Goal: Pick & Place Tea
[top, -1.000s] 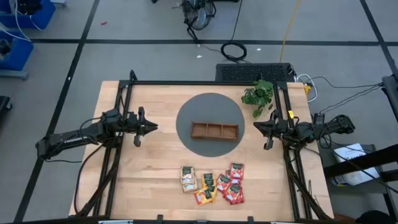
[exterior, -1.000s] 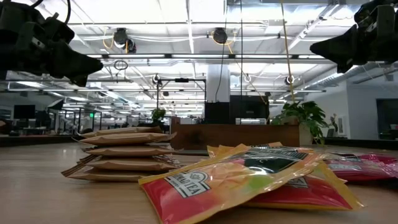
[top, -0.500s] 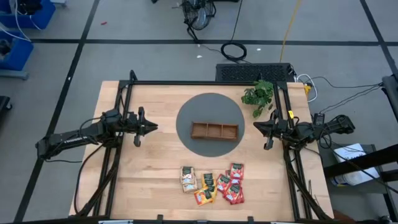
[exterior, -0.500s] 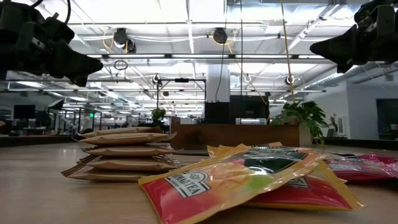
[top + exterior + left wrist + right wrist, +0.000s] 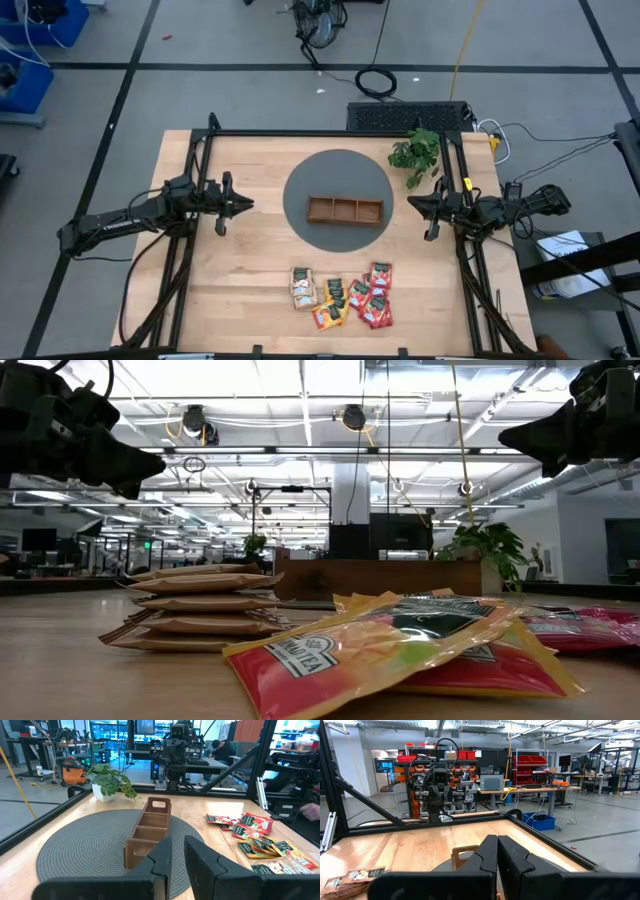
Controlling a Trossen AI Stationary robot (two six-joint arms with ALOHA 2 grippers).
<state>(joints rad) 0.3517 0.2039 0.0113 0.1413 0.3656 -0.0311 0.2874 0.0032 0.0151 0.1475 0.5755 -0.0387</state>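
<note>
Nothing has moved since the earlier frame: the tea sachets [image 5: 342,295] lie heaped on the surface [image 5: 250,270], well apart from both tools. Left tool [image 5: 238,205] fingers slightly apart, right tool [image 5: 421,206] together, both empty. Overlapping sachets risk a double pick.

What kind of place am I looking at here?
Probably a robotics lab or workshop: an open hall with red storage bins, a workbench, and a framed wooden table carrying robot arms.
</note>
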